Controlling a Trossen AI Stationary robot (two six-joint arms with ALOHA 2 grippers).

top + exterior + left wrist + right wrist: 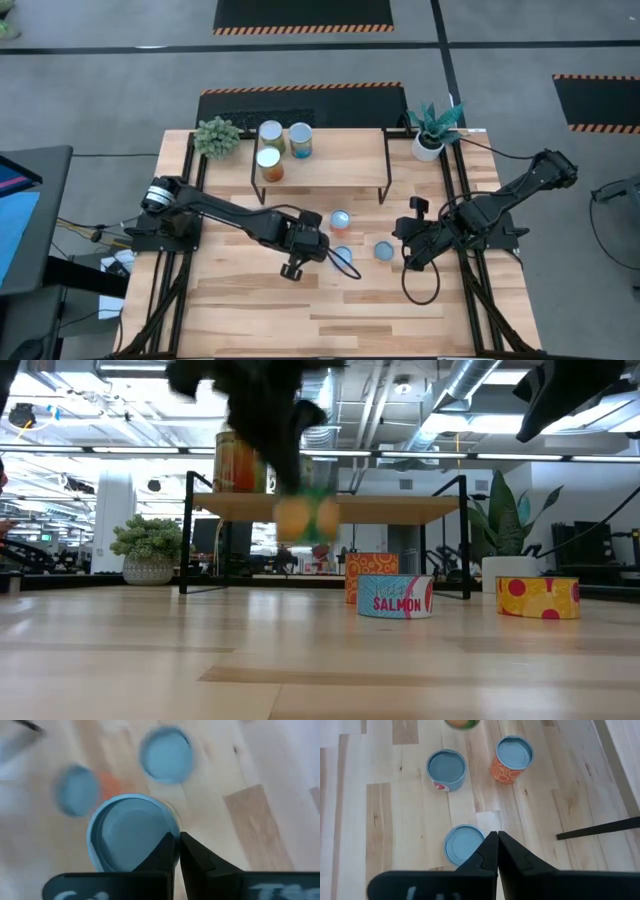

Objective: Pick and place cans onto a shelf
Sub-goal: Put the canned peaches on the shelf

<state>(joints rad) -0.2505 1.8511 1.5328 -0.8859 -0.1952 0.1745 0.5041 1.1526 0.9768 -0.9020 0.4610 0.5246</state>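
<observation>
We see the left pincer (pixel 312 243) holding a can (pixel 305 517) above the table (pixel 400 300). The right pincer (pixel 408 250) hangs shut near another can (pixel 383 250). Three cans stand on the shelf (pixel 340 165).

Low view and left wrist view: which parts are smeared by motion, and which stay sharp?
Low view: the dark left arm and the yellow-green can it carries are blurred; the blue "SALMON" tin reads crisply. Left wrist view: the two pale blue can tops on the table are smeared, the held can's top and the dark fingers are sharp. Right wrist view: sharp.
</observation>
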